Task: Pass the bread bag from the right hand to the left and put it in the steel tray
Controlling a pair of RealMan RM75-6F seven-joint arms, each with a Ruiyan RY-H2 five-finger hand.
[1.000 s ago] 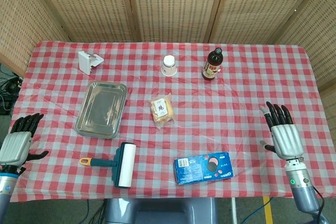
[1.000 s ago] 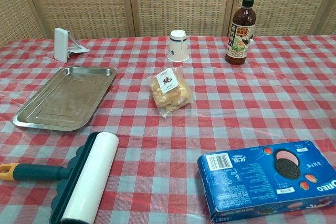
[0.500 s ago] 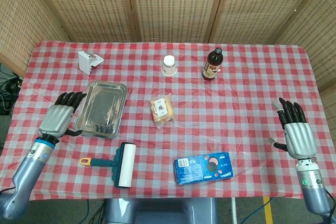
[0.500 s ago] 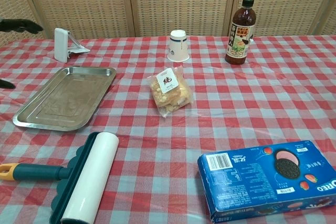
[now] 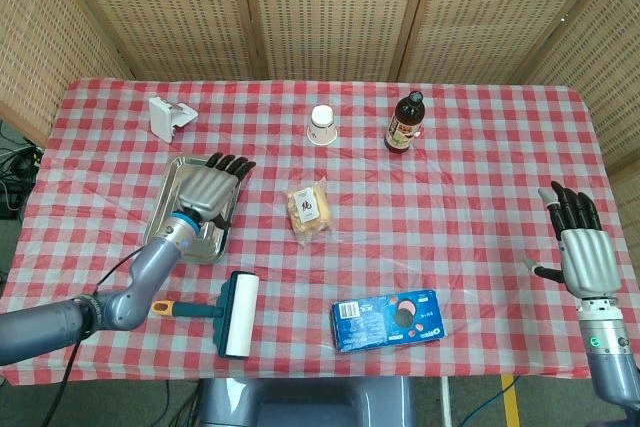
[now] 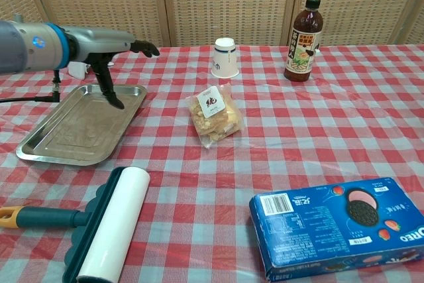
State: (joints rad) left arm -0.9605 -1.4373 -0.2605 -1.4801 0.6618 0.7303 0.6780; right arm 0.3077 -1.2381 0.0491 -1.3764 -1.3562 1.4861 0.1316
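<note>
The bread bag [image 5: 309,209] [image 6: 214,115], clear plastic with a white label, lies on the checked cloth at the table's middle, touched by neither hand. The steel tray [image 5: 165,219] [image 6: 73,130] sits to its left with nothing in it. My left hand [image 5: 209,190] [image 6: 112,58] hovers open above the tray's right half, fingers spread and pointing away. My right hand [image 5: 580,245] is open at the table's right edge, far from the bag, and shows only in the head view.
A lint roller [image 5: 227,314] [image 6: 106,228] lies near the front edge, a blue cookie box [image 5: 388,319] [image 6: 338,222] to its right. At the back stand a white holder [image 5: 167,116], a paper cup [image 5: 321,126] and a sauce bottle [image 5: 404,122].
My left hand has swung from the table's left edge rightward to above the tray. My right hand has drifted right and slightly toward the back edge. The bag has not moved.
</note>
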